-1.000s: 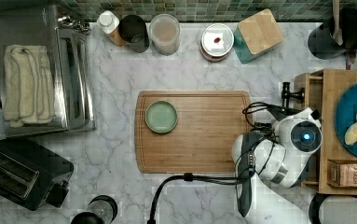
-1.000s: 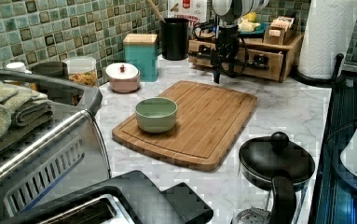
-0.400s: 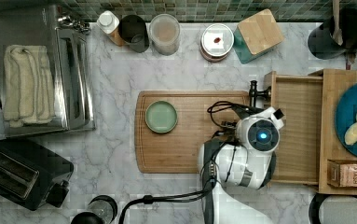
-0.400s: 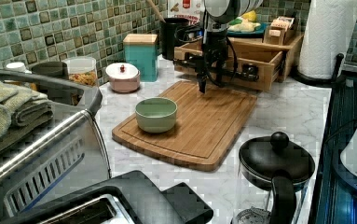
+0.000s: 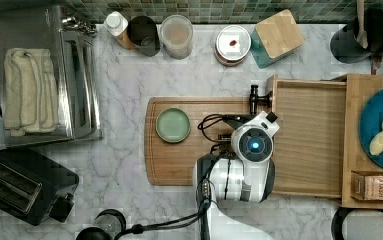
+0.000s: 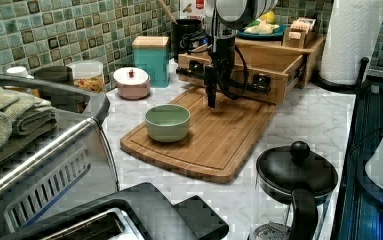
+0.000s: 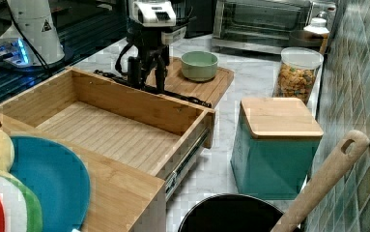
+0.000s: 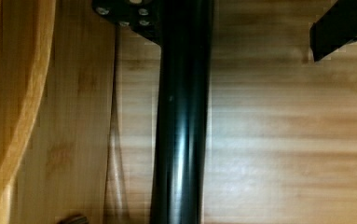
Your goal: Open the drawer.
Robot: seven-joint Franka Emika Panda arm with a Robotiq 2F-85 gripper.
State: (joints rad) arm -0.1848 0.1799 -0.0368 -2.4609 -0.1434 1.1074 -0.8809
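**While the pincer straddles the bar, the drawer stands well out of its housing**

Where the pincer (image 7: 147, 79) hangs, one finger sits on each side of the black bar handle (image 8: 181, 116). The jaws are wide: in the wrist view the bar runs between them with bare wood showing between it and one finger, so nothing looks clamped.

The bar's long axis runs across the drawer front, up and down in the top view. The pincer meets it crosswise, well along from the post at its upper end.

Just beyond the handle, toward the top view's right, lies the drawer (image 5: 309, 135). It is drawn far out, its slatted bottom bare and its front edge overhanging the cutting board (image 5: 179, 160) on the tabletop (image 5: 124, 80). Its travel runs left and right in the top view, square to the bar.

Farther right still is the wooden housing (image 5: 355, 150) it slides from, with a blue plate (image 5: 374, 120) on top.

By my judgement the opening is done or nearly so. Any further pull would go toward the top view's left, and a lift would clear the bar.
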